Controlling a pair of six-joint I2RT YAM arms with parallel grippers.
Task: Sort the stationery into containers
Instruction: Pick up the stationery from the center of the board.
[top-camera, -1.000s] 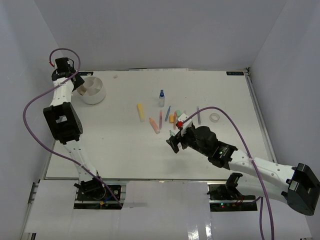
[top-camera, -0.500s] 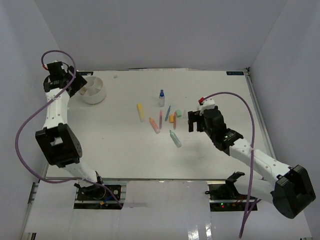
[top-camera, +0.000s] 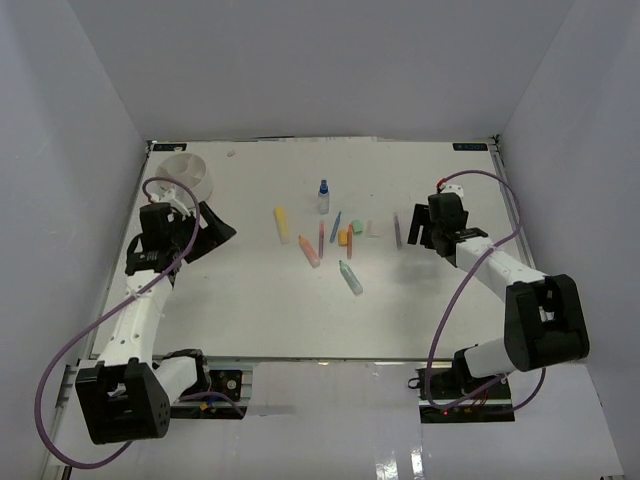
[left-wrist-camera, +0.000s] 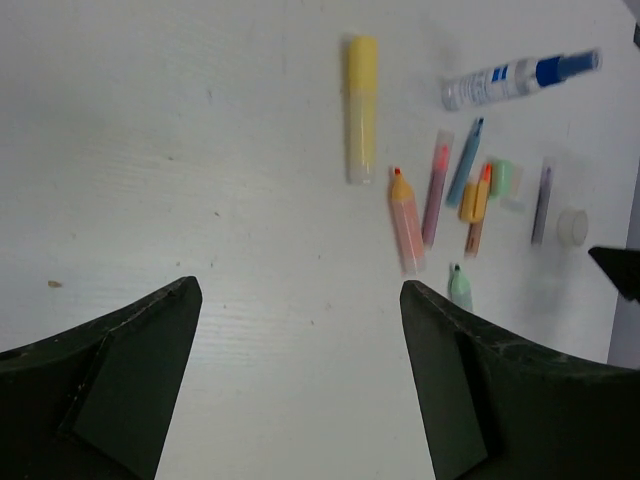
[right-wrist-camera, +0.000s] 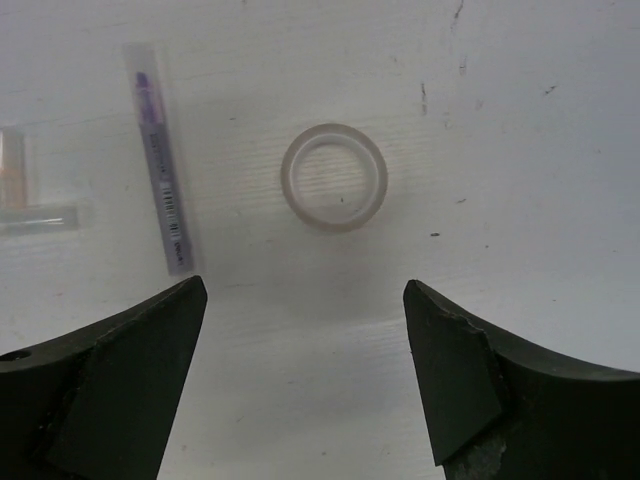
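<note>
1. Presently my left gripper (left-wrist-camera: 298, 300) stands spread wide, holding nothing and touching nothing; only bare table (left-wrist-camera: 200, 150) shows between its fingers.
2. Ahead of it, in the upper right of the left wrist view, lies the stationery: yellow marker (left-wrist-camera: 361, 108), bottle (left-wrist-camera: 515, 77), pink marker (left-wrist-camera: 406, 220) and teal marker (left-wrist-camera: 459, 288), with thin pens and small blocks among them. All of it is well apart from my fingers.
3. My right gripper (right-wrist-camera: 303, 290) is spread just as wide and is empty too.
4. In the right wrist view the tape ring (right-wrist-camera: 334, 177) lies flat in the upper middle of the frame, ahead of the gap between the fingers and touching neither one.
5. Left of the ring lies a purple pen (right-wrist-camera: 160, 160), near it but apart.
6. In the top view the tub (top-camera: 203, 170) sits at the upper left of the table, close to the left and far edges, just beyond my left arm.
7. My right arm reaches in right of centre, between the stationery and the table's right edge, with the side wall not far off.
8. Open room: the lower middle of the top view is bare table between my two arms, and so is the stretch between the tub and the yellow marker.
</note>
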